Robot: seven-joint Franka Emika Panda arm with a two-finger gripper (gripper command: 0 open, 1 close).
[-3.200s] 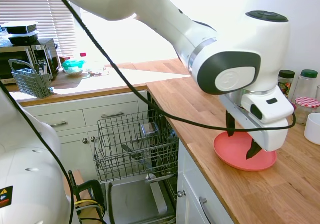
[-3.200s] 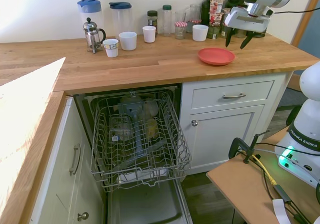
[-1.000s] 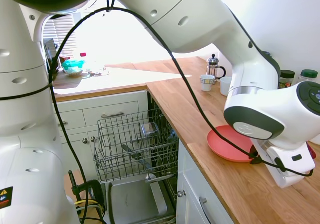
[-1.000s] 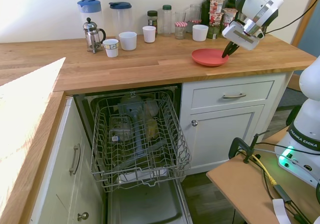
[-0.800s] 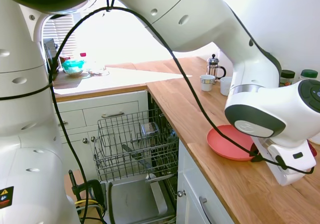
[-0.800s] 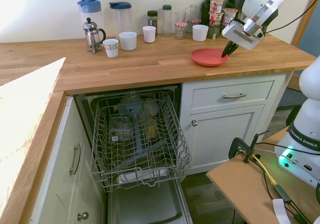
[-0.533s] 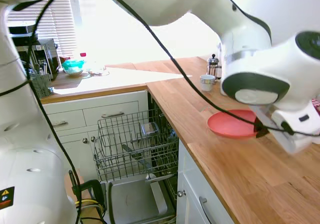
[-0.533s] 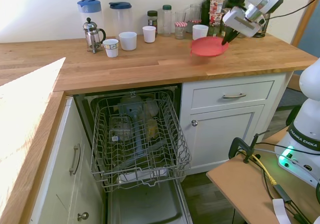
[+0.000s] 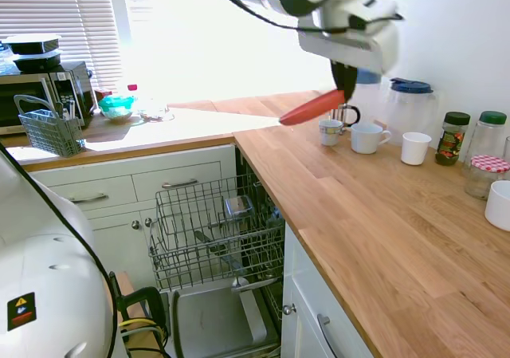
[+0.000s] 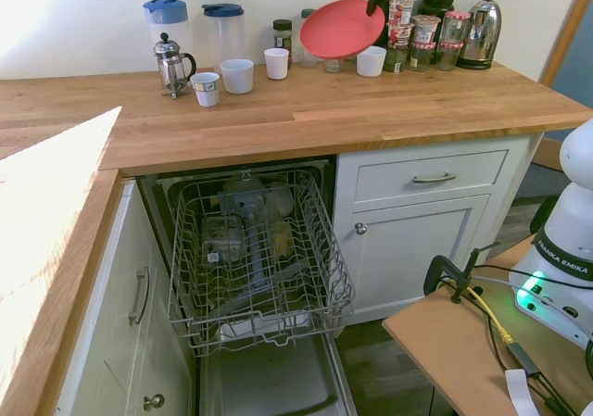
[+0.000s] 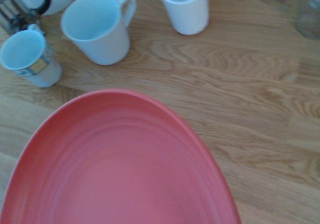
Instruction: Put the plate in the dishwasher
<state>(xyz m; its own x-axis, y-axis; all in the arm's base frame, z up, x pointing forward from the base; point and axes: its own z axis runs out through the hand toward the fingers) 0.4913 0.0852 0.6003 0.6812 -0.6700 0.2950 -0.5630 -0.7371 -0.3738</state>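
Observation:
The coral-pink plate [image 9: 311, 108] [image 10: 342, 28] [image 11: 120, 164] hangs high above the wooden counter, tilted, with my gripper [image 9: 343, 93] [image 10: 380, 5] shut on its rim. In the wrist view the plate fills the lower half, over the mugs and worktop. The dishwasher [image 9: 215, 238] [image 10: 255, 258] stands open below the counter. Its grey wire rack is pulled out and its door is dropped down. The plate is well above and to the side of the rack.
White mugs [image 9: 366, 138] [image 10: 237, 75], a French press [image 10: 170, 62], jugs [image 10: 225, 31] and jars [image 9: 454, 138] line the back of the counter [image 9: 382, 230]. A grey cutlery basket [image 9: 49, 132] and microwave [image 9: 44, 95] sit on the far counter. The rack holds several items.
The plate has left the counter. My gripper has lifted it high and carried it along the counter toward the mugs and jugs, and it now tilts.

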